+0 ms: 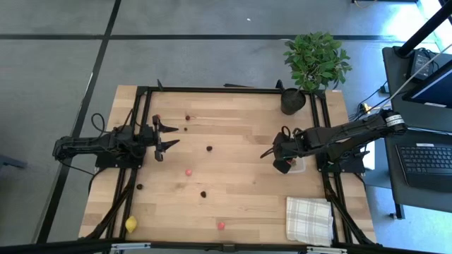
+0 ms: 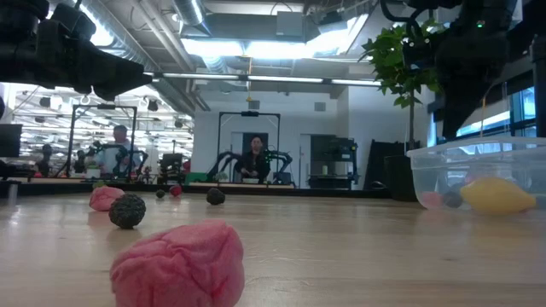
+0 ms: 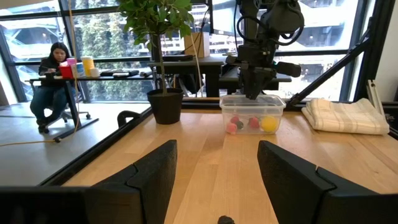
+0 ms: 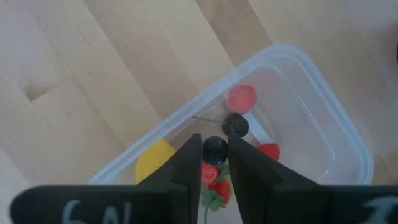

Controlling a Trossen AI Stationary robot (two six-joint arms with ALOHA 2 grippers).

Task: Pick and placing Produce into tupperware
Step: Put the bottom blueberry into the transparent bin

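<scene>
- The tupperware (image 4: 292,118) sits near the right edge of the table (image 1: 233,141), between the black plant pot (image 1: 293,100) and the white checked cloth (image 1: 308,219).
- Seen from the right wrist, the tub holds a pink piece (image 4: 240,98), a dark round berry (image 4: 236,126), a red piece (image 4: 269,151), a strawberry-like red piece with green leaves (image 4: 214,183) and a yellow lemon-like piece (image 4: 153,158).
- In the left wrist view the tub's long axis runs across the picture, one long side facing the left arm; pink, red and yellow pieces show through its clear wall.
- The right gripper (image 4: 214,163) points down over the tub, its fingers only a narrow gap apart, with a dark berry (image 4: 214,149) lodged between the fingertips above the other fruit.
- The left gripper (image 1: 169,137) hangs over the left part of the table, fingers spread wide and holding nothing, aimed across the table toward the tub.
- More Produce lies loose on the wood: a second lemon (image 1: 131,224) near the front left corner, a red piece (image 1: 221,225) at the front edge, a pink piece (image 1: 188,171) and a dark one (image 1: 203,193) mid-table, and another dark berry (image 1: 209,148) toward the centre.
- In the low view a crinkled pink piece (image 2: 177,263) lies closest to the camera, with a dark bumpy berry (image 2: 127,211) behind it.
</scene>
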